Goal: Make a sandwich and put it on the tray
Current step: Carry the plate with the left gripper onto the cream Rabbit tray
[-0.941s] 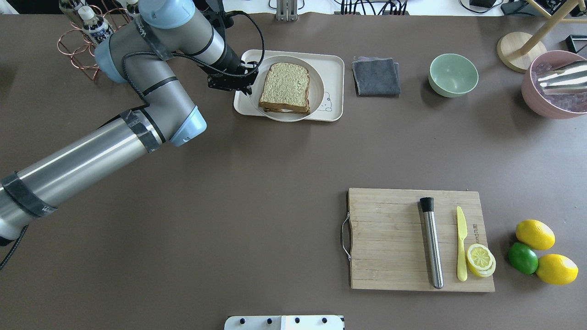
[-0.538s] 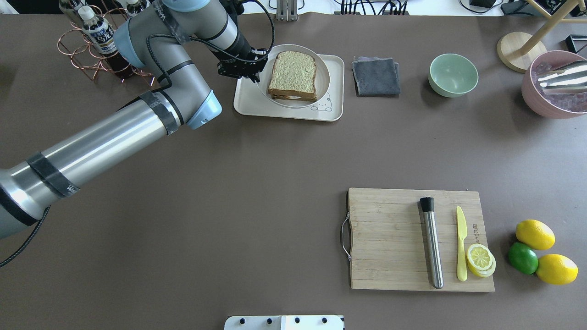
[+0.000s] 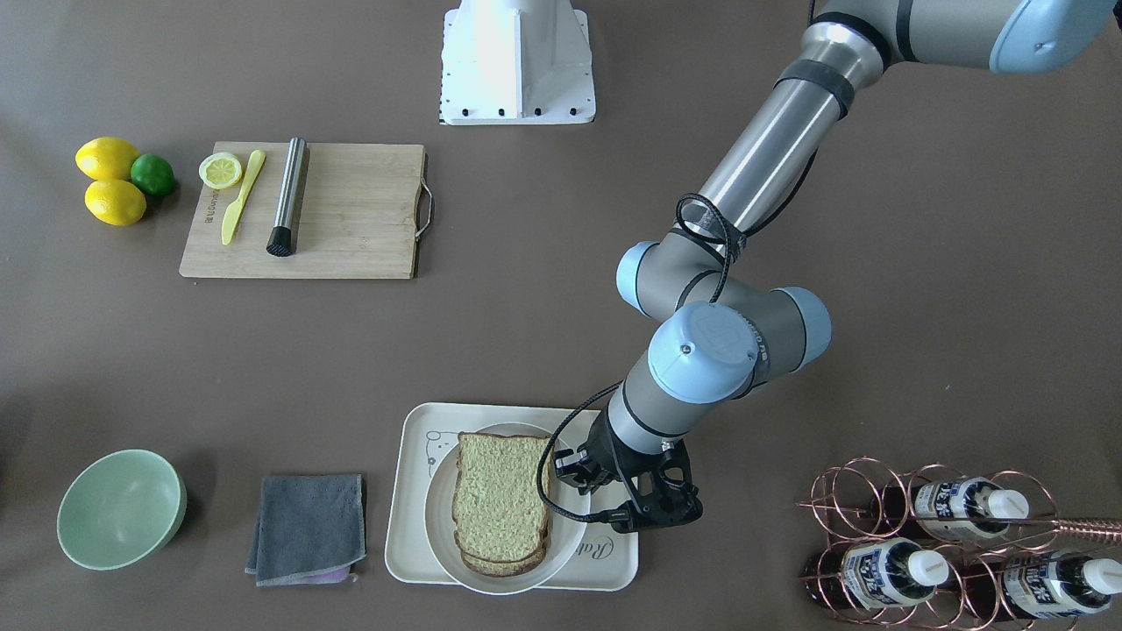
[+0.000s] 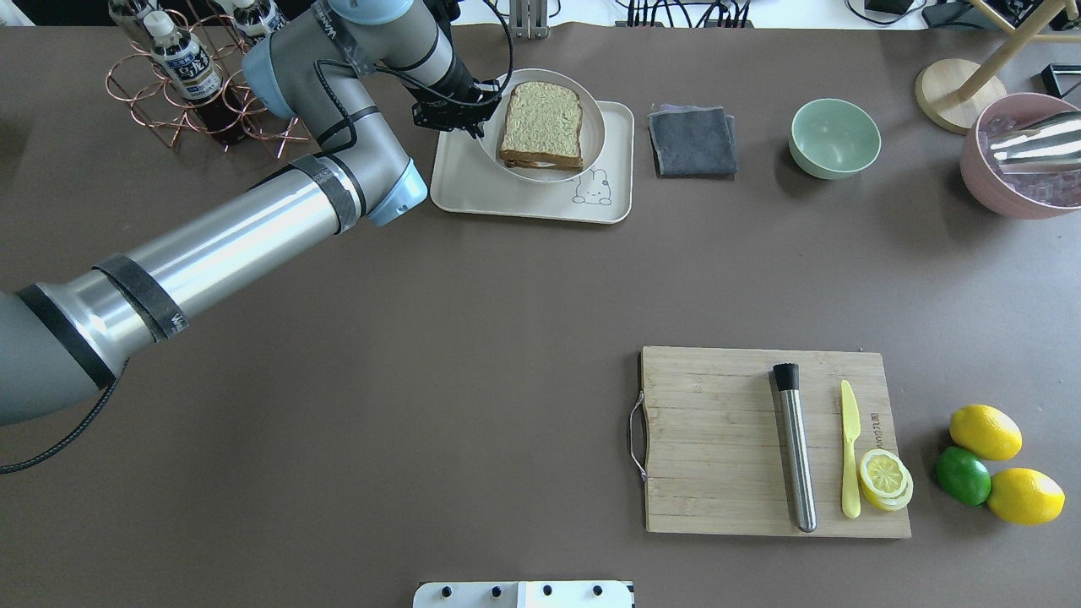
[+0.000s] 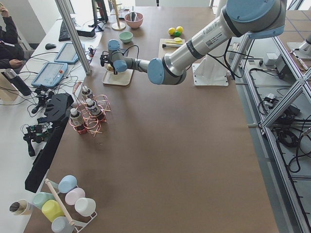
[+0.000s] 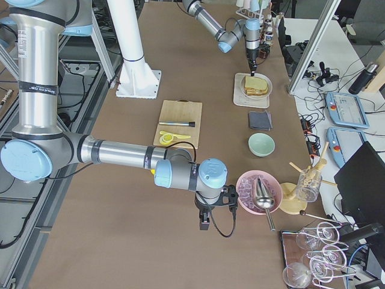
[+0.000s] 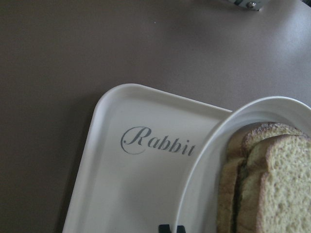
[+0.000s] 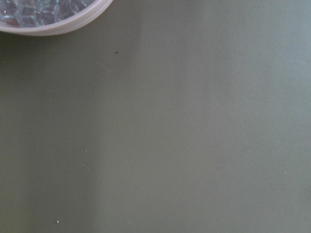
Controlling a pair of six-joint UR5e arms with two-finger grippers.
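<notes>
Resting on a plate (image 4: 597, 127), the sandwich (image 4: 540, 122) runs lengthwise across the tray (image 4: 473, 192)

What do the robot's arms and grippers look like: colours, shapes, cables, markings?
Both the left arm and the right arm are silver tubes with grey joints and light blue caps. The left arm has black tape bands and a loose black cable. The left gripper and the right gripper are black, each with a looping black cable.
</notes>
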